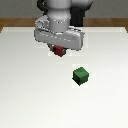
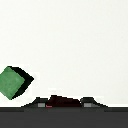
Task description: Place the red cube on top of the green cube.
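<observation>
The Panda arm reaches down over the white bench (image 1: 30, 95), its grey and white wrist body filling the upper middle of the exterior view. Just below that body sits the hand (image 1: 59, 51), and the red cube (image 1: 60, 51) shows there as a small dark-red block tucked under it, between dark finger parts. From this view the cube appears pinched between the fingers, though the fingers themselves are mostly hidden by the wrist housing; whether the cube is resting on the bench or lifted a little off it cannot be told. In the wrist view the same red cube (image 2: 60, 101) appears as a dark-red sliver low in the frame, flanked on both sides by the dark fingertips (image 2: 89, 101), which sit close against it. The green cube (image 1: 80, 75) stands on the bench by itself, apart from the hand, toward the exterior view's right and nearer the camera than the red one. It is turned so that a corner edge faces the camera. In the wrist view the green cube (image 2: 12, 83) sits near the frame's edge, casting a dark shadow beside it.
</observation>
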